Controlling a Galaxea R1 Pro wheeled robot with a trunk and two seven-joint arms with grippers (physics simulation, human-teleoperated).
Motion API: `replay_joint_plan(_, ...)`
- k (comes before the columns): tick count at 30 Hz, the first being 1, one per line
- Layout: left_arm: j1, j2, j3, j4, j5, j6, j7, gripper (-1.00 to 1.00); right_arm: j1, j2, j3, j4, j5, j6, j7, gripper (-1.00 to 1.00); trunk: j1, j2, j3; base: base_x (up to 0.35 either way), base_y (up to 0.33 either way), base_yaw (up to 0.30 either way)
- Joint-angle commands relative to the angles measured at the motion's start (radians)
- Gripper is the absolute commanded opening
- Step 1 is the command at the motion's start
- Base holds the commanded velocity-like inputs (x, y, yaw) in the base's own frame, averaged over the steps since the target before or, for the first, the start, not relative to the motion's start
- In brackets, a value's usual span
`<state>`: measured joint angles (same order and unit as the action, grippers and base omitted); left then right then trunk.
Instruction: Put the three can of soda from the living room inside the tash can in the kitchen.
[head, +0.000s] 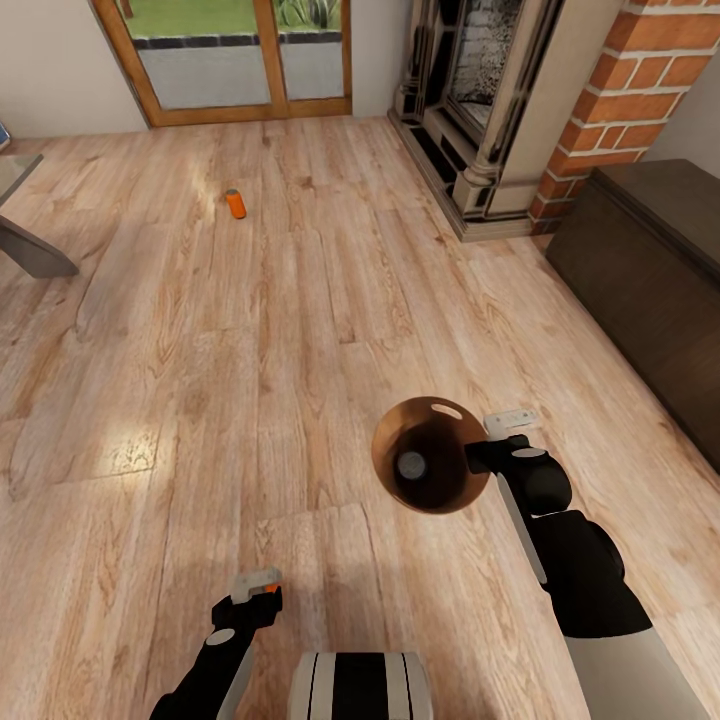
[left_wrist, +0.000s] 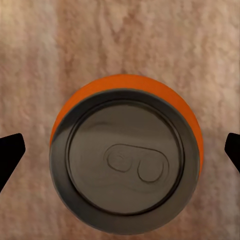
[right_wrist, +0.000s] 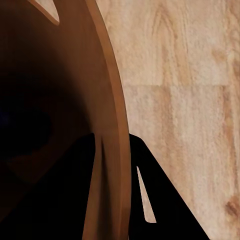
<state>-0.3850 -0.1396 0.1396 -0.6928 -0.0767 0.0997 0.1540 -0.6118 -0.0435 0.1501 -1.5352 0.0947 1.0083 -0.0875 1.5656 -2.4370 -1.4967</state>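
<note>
One can of soda (head: 235, 203), orange, stands on the plank floor far ahead on the left. In the left wrist view a second can (left_wrist: 127, 155) shows its grey top between the fingertips. My left gripper (head: 262, 590) (left_wrist: 120, 150) hangs open over it, with floor visible on both sides between fingers and can. The tash can (head: 430, 480) is coppery-brown inside, and the grey top of a third can (head: 411, 464) shows at its bottom. My right gripper (head: 482, 455) (right_wrist: 112, 137) is shut on the bin's rim (right_wrist: 107, 100), one finger inside and one outside.
A fireplace (head: 480, 110) with a red brick column (head: 625, 100) stands at the back right. A dark low cabinet (head: 650, 270) runs along the right. Wood-framed glass doors (head: 240, 60) are at the back, and a table's leg (head: 30, 245) is at the left edge.
</note>
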Motion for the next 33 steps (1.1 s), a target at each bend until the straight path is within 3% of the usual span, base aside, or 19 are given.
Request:
replay_joint_plan(1,0.0,0.0,0.0,0.0,0.0,0.0,0.0,1.0,0.0,0.0,0.0,0.0,-0.006,0.0,0.003,-1.0,0.0,0.0,0.0,0.0,0.0,0.0)
replay_joint_plan(13,0.0,0.0,0.0,0.0,0.0,0.0,0.0,1.0,0.0,-0.001,0.0,0.0,-0.006,0.0,0.003,-1.0,0.0,0.0,0.0,0.0,0.0,0.0)
replay_joint_plan(14,0.0,0.0,0.0,0.0,0.0,0.0,0.0,-1.0,0.0,-0.001,0.0,0.0,-0.006,0.0,0.003,-1.0,0.0,0.0,0.0,0.0,0.0,0.0)
replay_joint_plan(29,0.0,0.0,0.0,-0.001,0.0,0.0,-0.001,-1.0,0.0,0.0,0.0,0.0,-0.006,0.0,0.003,-1.0,0.0,0.0,0.0,0.0,0.0,0.0)
replay_joint_plan(33,0.0,0.0,0.0,-0.001,0.0,0.0,-0.001,-1.0,0.0,0.0,0.0,0.0,-0.006,0.0,0.003,-1.0,-0.015,0.028,0.013,0.0,0.0,0.0)
